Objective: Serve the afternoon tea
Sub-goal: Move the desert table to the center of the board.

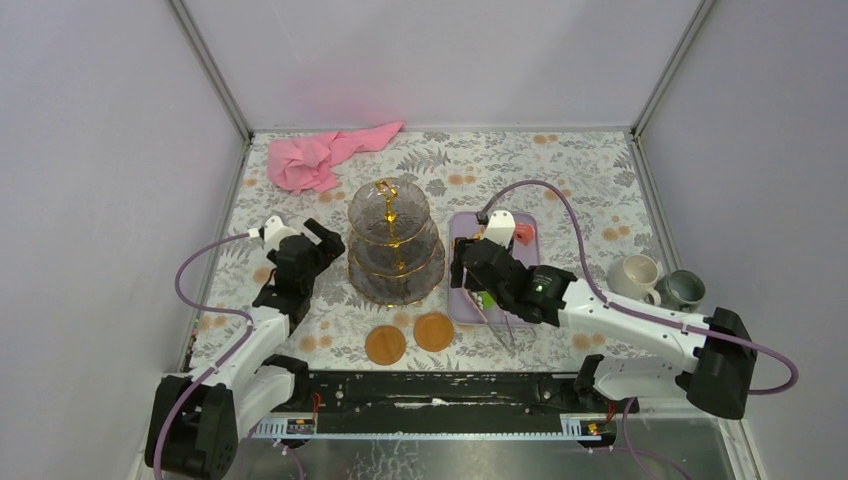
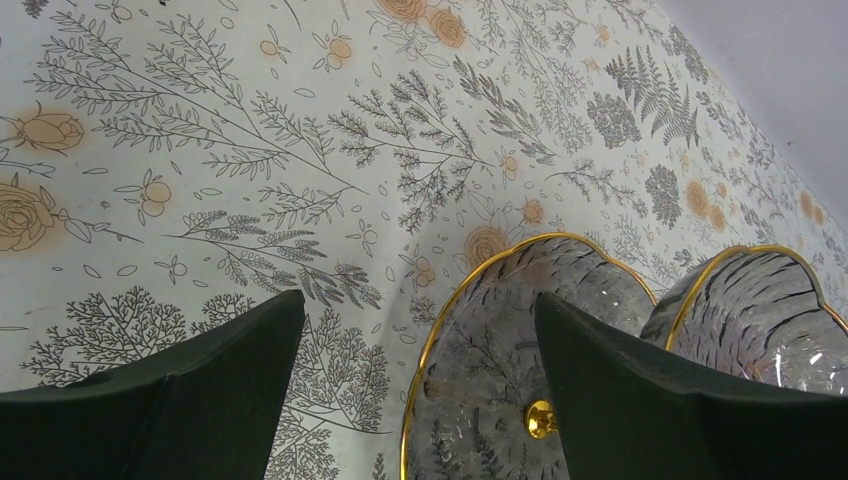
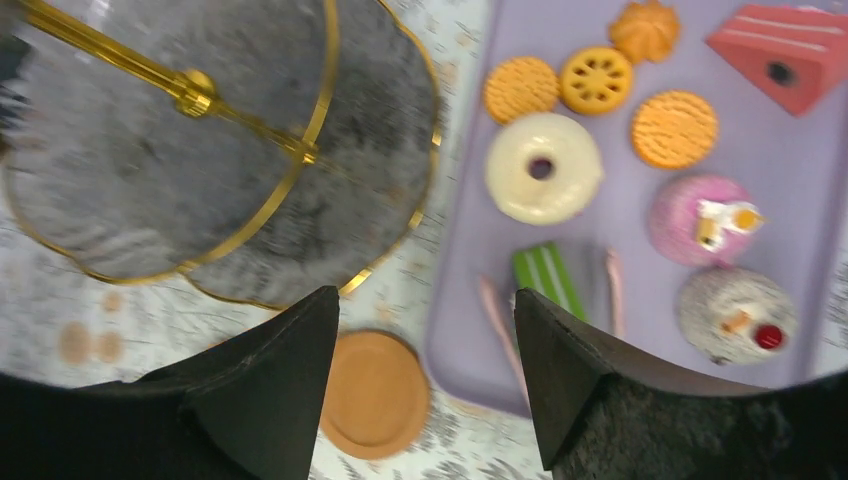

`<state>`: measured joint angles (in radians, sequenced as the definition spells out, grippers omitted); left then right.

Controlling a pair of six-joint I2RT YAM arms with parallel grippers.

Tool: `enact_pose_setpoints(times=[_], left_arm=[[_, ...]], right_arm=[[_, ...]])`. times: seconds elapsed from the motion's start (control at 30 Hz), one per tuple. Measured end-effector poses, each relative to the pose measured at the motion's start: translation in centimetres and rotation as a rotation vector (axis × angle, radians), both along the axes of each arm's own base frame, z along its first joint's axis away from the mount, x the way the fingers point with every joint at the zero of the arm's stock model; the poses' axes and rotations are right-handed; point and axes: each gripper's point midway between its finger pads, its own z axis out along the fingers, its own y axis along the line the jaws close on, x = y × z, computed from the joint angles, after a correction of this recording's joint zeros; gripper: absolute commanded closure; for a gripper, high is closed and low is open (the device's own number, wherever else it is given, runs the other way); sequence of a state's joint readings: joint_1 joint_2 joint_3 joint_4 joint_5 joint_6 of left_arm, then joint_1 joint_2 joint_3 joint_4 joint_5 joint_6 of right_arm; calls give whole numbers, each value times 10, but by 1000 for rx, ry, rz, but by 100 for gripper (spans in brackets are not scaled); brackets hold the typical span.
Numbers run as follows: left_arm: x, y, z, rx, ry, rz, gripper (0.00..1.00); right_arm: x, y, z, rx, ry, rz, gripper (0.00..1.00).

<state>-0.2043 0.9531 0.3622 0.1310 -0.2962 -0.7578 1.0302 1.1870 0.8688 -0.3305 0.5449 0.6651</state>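
Pink cloth [image 1: 318, 155] crumpled at far left of surface [image 1: 560, 180], one end trailing toward middle. Surface covered in pale leaf-and-flower print. Lilac tray [image 3: 800, 200] right of centre, long side running front to back. Pink tongs [image 3: 494, 308] in tray's near end.

Soft, even, bright light fills the overhead view, leaving only faint shadows on the tablecloth [image 1: 560, 170]. The right wrist view is smeared by motion blur, worst on the glass stand [image 3: 100, 190] at ten o'clock, while the doughnut [image 3: 543, 167] at two o'clock stays readable. The left wrist view is crisp, with small glints on the stand's gold rim at five o'clock.
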Motion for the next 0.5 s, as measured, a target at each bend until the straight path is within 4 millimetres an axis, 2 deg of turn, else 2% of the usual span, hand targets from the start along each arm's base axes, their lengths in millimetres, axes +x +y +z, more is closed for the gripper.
enact_pose_setpoints(times=[0.17, 0.27, 0.5], left_arm=[[0, -2, 0, -9, 0, -1, 8], [0, -3, 0, -11, 0, -2, 8], [-1, -4, -1, -12, 3, -6, 8]], right_arm=[[14, 32, 17, 118, -23, -11, 28], [21, 48, 21, 162, -25, -17, 29], [35, 69, 21, 206, -12, -42, 30]])
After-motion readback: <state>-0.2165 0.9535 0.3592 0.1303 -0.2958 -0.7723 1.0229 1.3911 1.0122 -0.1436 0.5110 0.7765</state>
